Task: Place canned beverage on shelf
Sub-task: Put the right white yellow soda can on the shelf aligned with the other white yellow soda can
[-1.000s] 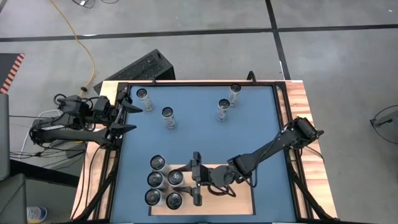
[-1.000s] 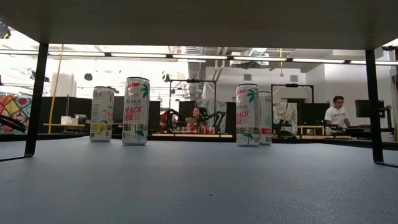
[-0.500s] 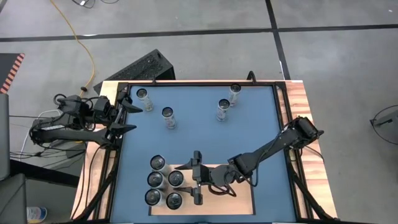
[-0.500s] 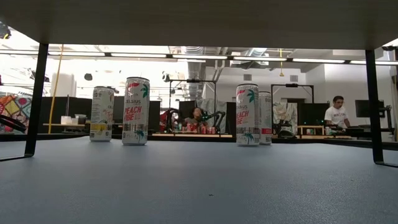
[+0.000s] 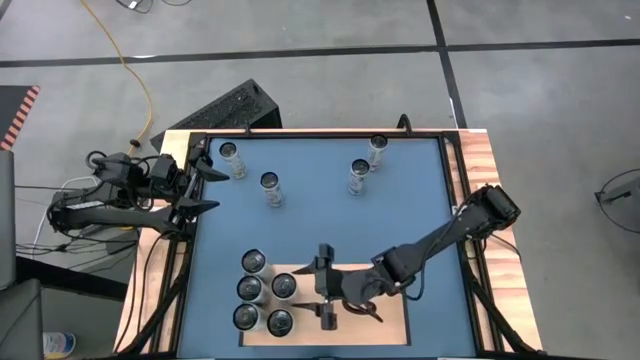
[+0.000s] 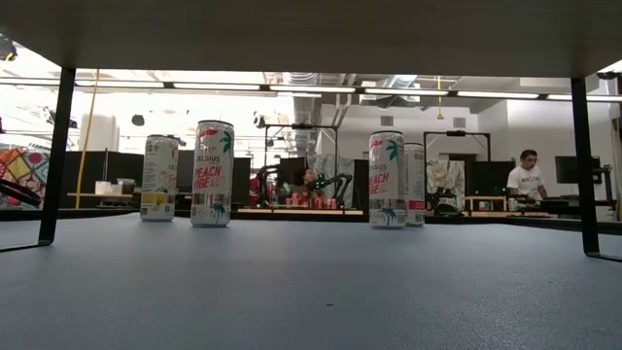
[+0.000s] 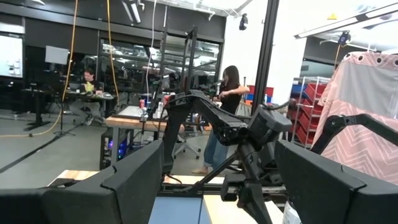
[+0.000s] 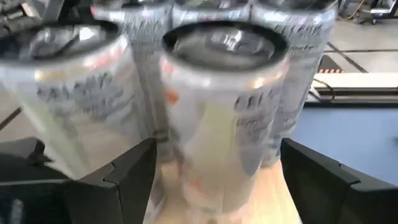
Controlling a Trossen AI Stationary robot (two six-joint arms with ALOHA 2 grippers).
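The right tool [image 5: 322, 291] stood over the shelf [image 5: 385, 328] with its fingers spread and nothing between them, just beside the can [image 5: 284, 286] newly set among five cans at the shelf's left end. That can stood upright, straight ahead of the fingers. Four more cans [image 5: 271, 188] waited at the tabletop's [image 5: 320, 215] far side, nearer the left tool [image 5: 204, 188], which hovered half spread at the left edge.
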